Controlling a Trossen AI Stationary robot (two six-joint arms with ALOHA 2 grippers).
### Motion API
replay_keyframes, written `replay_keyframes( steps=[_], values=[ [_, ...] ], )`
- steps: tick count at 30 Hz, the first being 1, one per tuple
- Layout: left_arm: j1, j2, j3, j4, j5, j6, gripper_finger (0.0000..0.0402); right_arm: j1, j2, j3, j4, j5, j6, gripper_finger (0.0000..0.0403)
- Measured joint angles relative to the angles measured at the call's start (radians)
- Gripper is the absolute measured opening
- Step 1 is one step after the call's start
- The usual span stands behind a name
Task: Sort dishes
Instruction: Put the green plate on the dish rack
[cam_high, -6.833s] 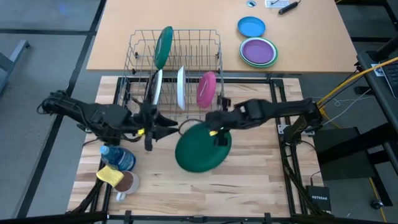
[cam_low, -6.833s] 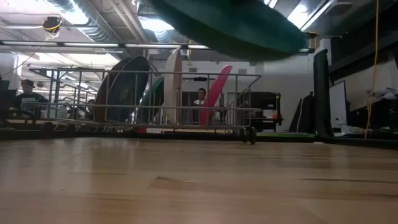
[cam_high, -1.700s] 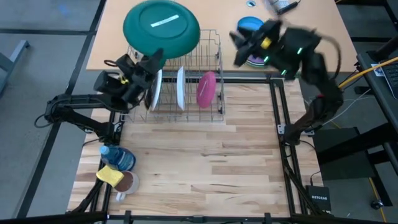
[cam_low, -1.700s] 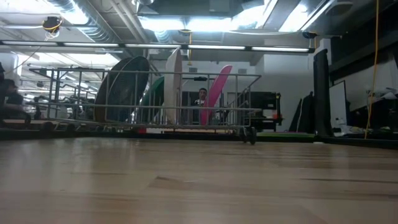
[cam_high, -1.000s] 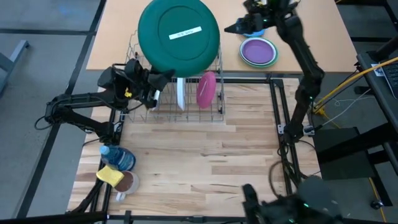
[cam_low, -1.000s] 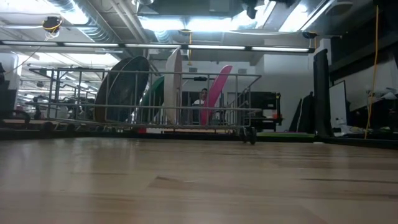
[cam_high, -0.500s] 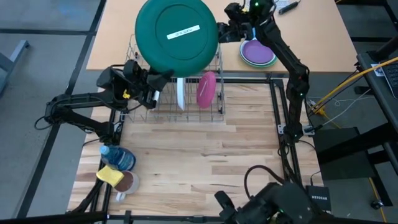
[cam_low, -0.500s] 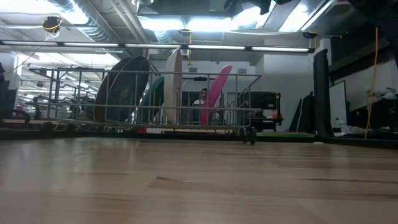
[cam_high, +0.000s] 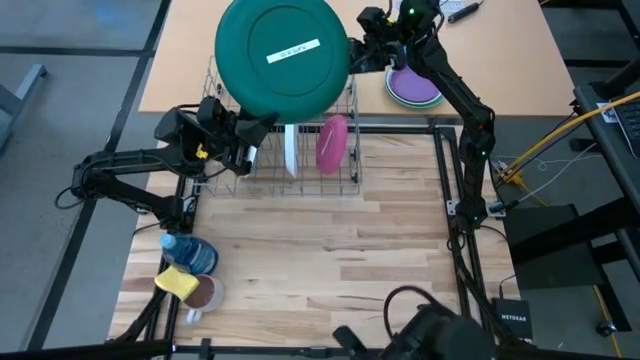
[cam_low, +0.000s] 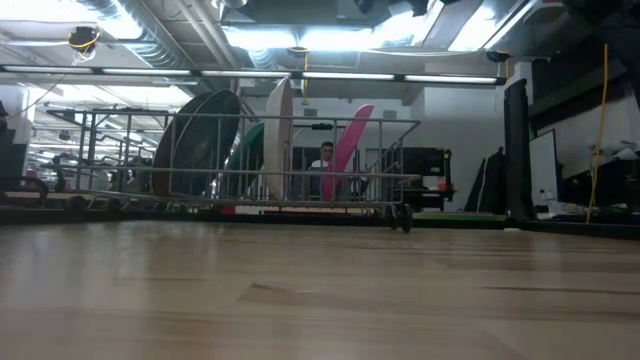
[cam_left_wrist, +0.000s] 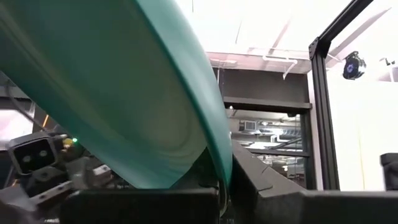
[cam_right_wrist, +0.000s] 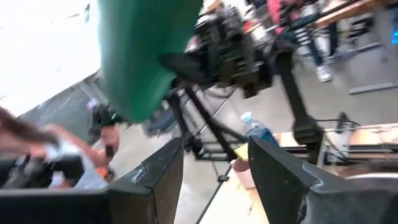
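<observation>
A large green plate (cam_high: 283, 55) is held high above the wire dish rack (cam_high: 350, 160), its underside with a white label facing up. My left gripper (cam_high: 250, 128) is shut on its lower rim. My right gripper (cam_high: 355, 52) stands open and level just beside the plate's right rim; in the right wrist view the plate (cam_right_wrist: 140, 56) lies ahead of the open fingers, not between them. A white plate (cam_high: 290, 140) and a pink dish (cam_high: 332, 142) stand on edge in the rack. The low view also shows a brown plate (cam_low: 195, 140) there. My left gripper pinches the green plate's rim (cam_left_wrist: 219, 163) between its two fingers, at the plate's lowest part. The fingers slant upward from the table's left side. The plate stands up above the gripper, tilted back, clear of the rack and the table.
A purple dish with a pale green rim (cam_high: 415, 88) lies on the far table under my right arm. A blue bottle (cam_high: 190, 252), a yellow sponge (cam_high: 177, 283) and a mug (cam_high: 205, 293) sit at the near left. Bare wood lies in front of the rack.
My right gripper has gone up and toward the far side, from over the middle of the table to the green plate's right rim, and has turned as it went. It has opened. The plate and my left gripper have gone up and toward the far side too.
</observation>
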Motion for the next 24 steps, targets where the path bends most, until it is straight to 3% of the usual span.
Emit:
replay_keyframes(
  steps=[18,24],
  values=[
    [0.000,0.000,0.000,-0.001,0.000,0.002,0.0003,0.039,-0.059,0.001,0.073,-0.020,-0.001,0.0184],
    [0.001,0.000,0.000,-0.001,-0.001,0.001,0.0004,0.048,-0.079,0.002,0.141,0.033,0.007,0.0184]
  ],
)
